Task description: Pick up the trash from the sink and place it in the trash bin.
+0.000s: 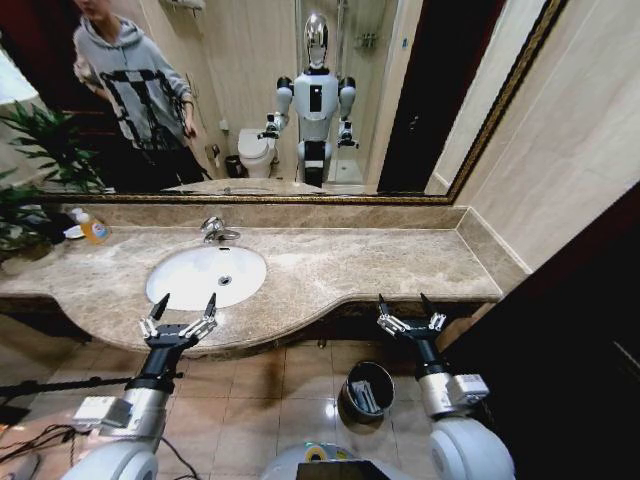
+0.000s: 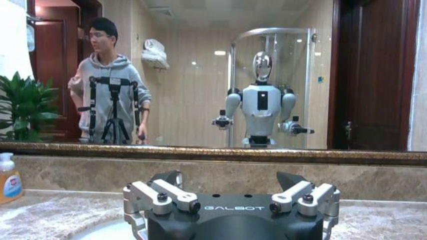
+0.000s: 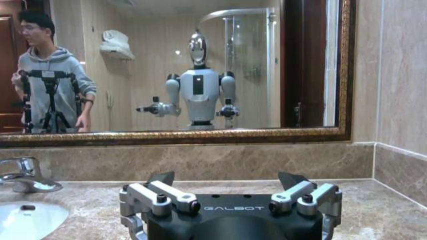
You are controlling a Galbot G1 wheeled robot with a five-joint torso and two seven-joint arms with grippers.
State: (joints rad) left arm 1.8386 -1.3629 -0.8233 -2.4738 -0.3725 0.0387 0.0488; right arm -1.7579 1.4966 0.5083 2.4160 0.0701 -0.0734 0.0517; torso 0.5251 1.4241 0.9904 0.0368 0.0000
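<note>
Presently, holdings as they stand:

- Left gripper (image 1: 185, 303): mine, jaws spread wide, nothing between them. It hangs over the front lip of the counter (image 1: 330, 268).
- Right gripper (image 1: 404, 302): also spread wide and empty. It is off the counter's front edge, toward the right-hand end and well apart from the basin.
- Sink (image 1: 170, 283): white oval, long axis running left to right along the counter. It lies just ahead of the left gripper and a little to its right. Its bowl reads as bare white around the drain (image 1: 225, 280), with the faucet (image 1: 214, 231) at its back rim.
- Trash bin (image 1: 352, 372): dark and round with a shiny rim, on the floor tiles between my two arms. It is below the counter edge and nearer the right gripper, down and to that gripper's left.
- Trash (image 1: 364, 397): a pale oblong thing lies inside the bin. It is too small for me to say which item it is.
- Soap bottle (image 1: 93, 229): orange-yellow, at the far left of the counter, not part of the job.

Judgement: the left arm is the one placed for the sink. With nothing to pick in the bowl and something already in the bin, the task looks at or near its end.
</note>
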